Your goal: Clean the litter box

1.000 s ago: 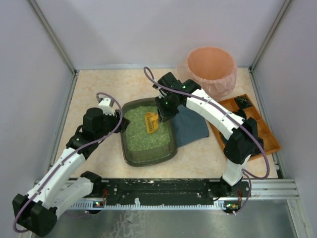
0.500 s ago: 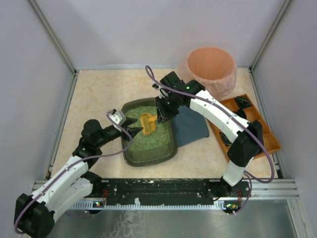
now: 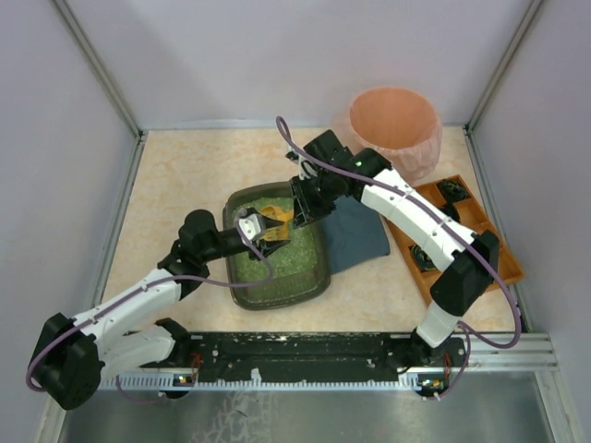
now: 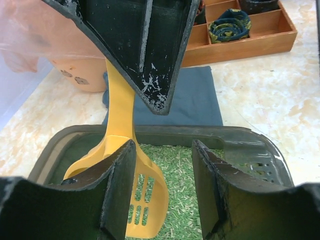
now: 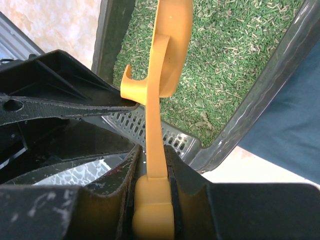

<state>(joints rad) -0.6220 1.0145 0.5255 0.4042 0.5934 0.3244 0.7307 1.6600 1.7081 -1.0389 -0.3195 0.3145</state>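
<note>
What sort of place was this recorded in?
Likely a lab test cell, not a home: plain walls and metal framing enclose the tabletop, robot arms bolted to a rail, staged props like the litter box and orange tray.

Beige table (image 3: 185, 175), four things on it.
Litter box (image 3: 277, 295) under the right gripper (image 3: 297, 212); cloth (image 3: 358, 238) just beside it; bin (image 3: 406, 157) beyond; tray (image 3: 497, 251) well to its right.
</note>
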